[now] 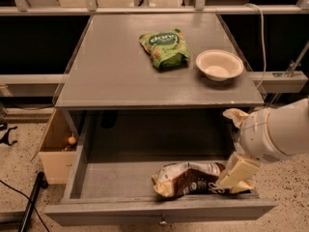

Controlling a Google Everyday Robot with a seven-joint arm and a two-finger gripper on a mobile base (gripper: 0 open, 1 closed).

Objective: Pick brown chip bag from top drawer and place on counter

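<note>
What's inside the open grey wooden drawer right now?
A wrinkly dark brown foil chip bag lies at the front right of the wide grey top drawer. The cream gripper reaches in over the bag's right end, covering part of the bag near that end but not its tip or the drawer corner.
</note>
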